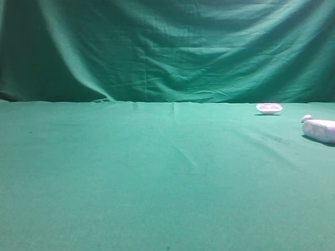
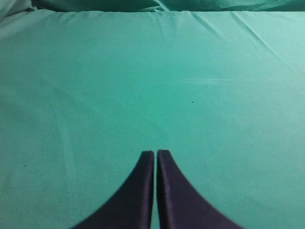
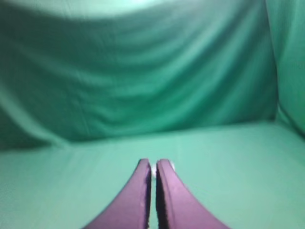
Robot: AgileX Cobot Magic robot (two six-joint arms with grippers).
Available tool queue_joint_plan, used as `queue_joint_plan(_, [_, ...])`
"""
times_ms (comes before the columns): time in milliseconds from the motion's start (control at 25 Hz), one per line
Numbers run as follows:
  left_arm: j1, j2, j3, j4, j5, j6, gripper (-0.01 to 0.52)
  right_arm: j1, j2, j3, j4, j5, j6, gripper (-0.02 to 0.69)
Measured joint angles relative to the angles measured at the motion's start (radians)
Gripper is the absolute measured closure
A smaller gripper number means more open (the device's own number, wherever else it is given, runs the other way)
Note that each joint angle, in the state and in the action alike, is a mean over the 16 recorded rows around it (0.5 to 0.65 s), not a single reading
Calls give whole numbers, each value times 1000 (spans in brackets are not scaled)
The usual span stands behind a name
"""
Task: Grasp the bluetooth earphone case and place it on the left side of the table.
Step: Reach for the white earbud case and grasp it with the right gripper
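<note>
The bluetooth earphone case [image 1: 320, 130] lies at the far right edge of the green bench [image 1: 157, 183], partly cut off by the frame, with a shallow white dish [image 1: 269, 108] beyond it and a tiny white bit [image 1: 306, 118] just beside it. Smooth, hard and probably light, it looks slippery — best pinched across its narrow sides. Left end effector [image 2: 156, 153] and right end effector [image 3: 153, 163] are both closed and empty. The bench's left side offers wide open room.

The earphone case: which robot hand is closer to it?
Probably right. The earphone case lies at the table's far right, the right arm's side. Only the right gripper seems to have it in view.
</note>
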Motion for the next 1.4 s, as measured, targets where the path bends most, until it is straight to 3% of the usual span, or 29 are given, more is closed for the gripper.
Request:
queue_joint_plan(320, [0,0,0,0,0,0,514,18,377,-217,29,380,-37,665])
queue_joint_plan(640, [0,0,0,0,0,0,514,110,736,-383,7,520,-83,623])
queue_joint_plan(760, [0,0,0,0,0,0,514,147,862,-442,-12,514,-88,544])
queue_joint_plan(1200, [0,0,0,0,0,0,514,201,1231,-631,-93,417,-21,120])
queue_joint_plan(1400, [0,0,0,0,0,0,514,201,1358,-714,-119,417,17,25])
